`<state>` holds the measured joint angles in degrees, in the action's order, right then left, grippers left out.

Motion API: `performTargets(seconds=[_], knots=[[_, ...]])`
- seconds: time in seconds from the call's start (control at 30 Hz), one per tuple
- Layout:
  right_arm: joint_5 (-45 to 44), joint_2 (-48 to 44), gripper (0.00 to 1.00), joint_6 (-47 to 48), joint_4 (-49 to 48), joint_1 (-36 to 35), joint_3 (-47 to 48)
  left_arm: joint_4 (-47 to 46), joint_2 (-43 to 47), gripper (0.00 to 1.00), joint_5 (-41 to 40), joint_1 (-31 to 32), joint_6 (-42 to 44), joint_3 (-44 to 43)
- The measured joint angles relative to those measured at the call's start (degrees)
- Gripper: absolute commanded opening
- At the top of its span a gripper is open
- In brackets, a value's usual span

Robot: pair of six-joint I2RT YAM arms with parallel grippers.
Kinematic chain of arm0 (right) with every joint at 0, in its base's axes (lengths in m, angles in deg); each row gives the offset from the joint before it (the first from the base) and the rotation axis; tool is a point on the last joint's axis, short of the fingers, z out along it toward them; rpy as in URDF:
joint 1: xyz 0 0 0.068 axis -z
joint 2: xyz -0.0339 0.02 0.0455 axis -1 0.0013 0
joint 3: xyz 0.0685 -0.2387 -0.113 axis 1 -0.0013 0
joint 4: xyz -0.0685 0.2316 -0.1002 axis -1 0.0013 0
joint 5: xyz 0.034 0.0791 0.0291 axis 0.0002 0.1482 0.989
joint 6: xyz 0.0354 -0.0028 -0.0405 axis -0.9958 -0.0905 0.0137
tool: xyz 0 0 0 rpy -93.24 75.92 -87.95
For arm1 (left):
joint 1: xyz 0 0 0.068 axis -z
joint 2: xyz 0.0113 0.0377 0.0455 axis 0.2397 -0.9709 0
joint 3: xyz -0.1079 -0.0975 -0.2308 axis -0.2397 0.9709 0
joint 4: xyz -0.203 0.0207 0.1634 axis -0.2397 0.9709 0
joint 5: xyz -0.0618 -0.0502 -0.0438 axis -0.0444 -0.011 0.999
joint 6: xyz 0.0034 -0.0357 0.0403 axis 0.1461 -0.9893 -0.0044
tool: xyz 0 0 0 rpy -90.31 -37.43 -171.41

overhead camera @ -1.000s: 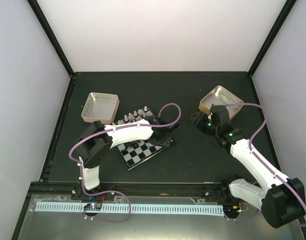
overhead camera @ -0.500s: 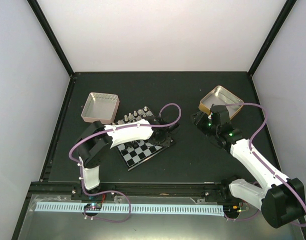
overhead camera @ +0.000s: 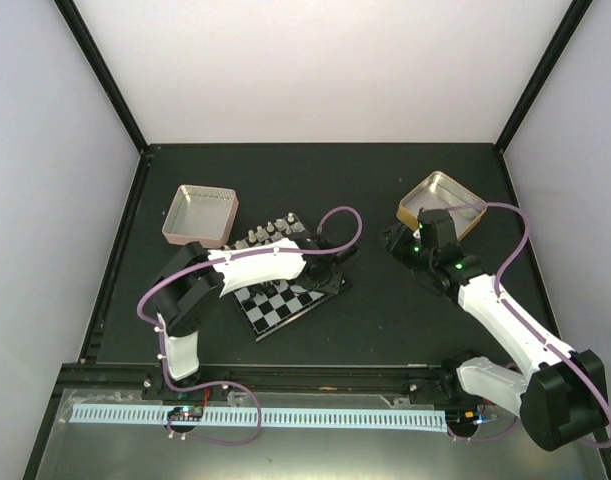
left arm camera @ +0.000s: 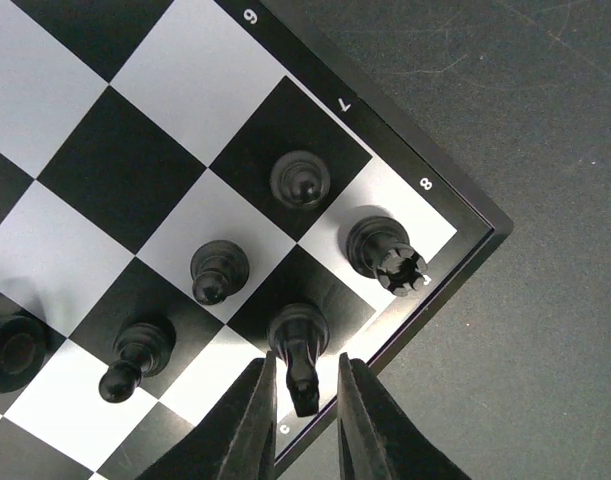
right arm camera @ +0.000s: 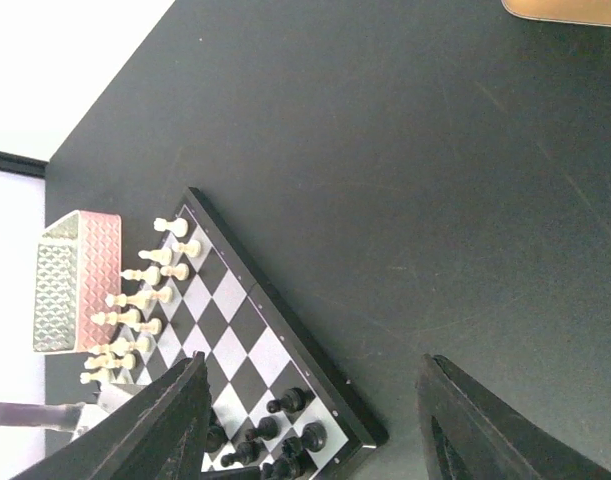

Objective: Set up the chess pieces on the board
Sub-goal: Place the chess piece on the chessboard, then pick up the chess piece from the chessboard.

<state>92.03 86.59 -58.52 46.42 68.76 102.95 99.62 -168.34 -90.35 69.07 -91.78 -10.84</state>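
Bracketing the black knight (left arm camera: 298,332) beside the corner rook (left arm camera: 385,255), its home square, my left gripper (left arm camera: 307,362) sits narrow around it; pinching or just clear, I can't tell.

White arms (overhead camera: 260,265), black joints (overhead camera: 188,292), purple cables (overhead camera: 341,210)

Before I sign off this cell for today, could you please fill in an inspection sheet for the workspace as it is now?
Surface: dark table, faint scratches.
Job's things: board lies at an angle; pale pieces lined along one side, black pieces at the opposite end.
Clutter: pink tin and gold tin, both off the board.
Grippers: left gripper narrowly open astride a back-row black piece; right gripper open, empty.
Cables: purple cable loops above the board's right corner.
Surroundings: pale walls, black frame.
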Motion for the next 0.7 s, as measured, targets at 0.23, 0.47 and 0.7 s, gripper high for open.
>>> performTargets(seconds=[0.23,0.47,0.7], knots=[[1.09,2.71,0.57,4.26,1.18,0.00,2.32,-0.17,4.09,0.25,0.02,-0.09,0.70,0.28],[4.37,6.84,0.57,7.96,1.07,-0.85,5.53,-2.64,16.33,0.32,-0.46,-2.45,0.83,5.95],[4.96,17.18,0.56,12.92,2.91,-9.66,14.99,-6.14,32.44,0.39,-4.81,-11.04,-0.11,17.70]])
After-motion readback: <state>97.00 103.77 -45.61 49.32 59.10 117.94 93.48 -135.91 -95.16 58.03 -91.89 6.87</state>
